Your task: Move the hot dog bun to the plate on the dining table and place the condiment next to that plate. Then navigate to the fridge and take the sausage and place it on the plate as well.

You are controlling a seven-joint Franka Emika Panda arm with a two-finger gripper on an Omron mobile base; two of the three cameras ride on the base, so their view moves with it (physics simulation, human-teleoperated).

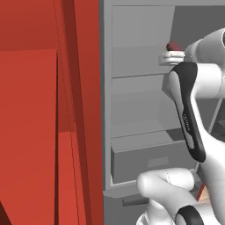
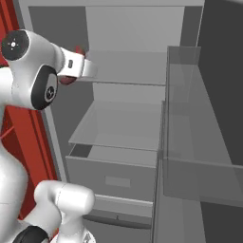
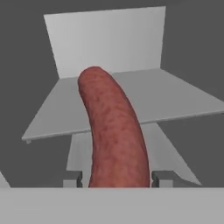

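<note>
Inside the grey fridge, bare shelves beside red cabinets.

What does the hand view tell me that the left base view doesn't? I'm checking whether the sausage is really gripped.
Hand view alone: the upper part of the curved sausage runs up from between the two fingertips, which sit tight against its sides, so the gripper is shut on it above a grey shelf.
Left base view alone: the red cabinet beside the fridge, the fridge's drawer, and the arm reaching to the upper shelf.
Both: the sausage and the grey fridge interior; the left base view catches just a reddish end of it.
</note>
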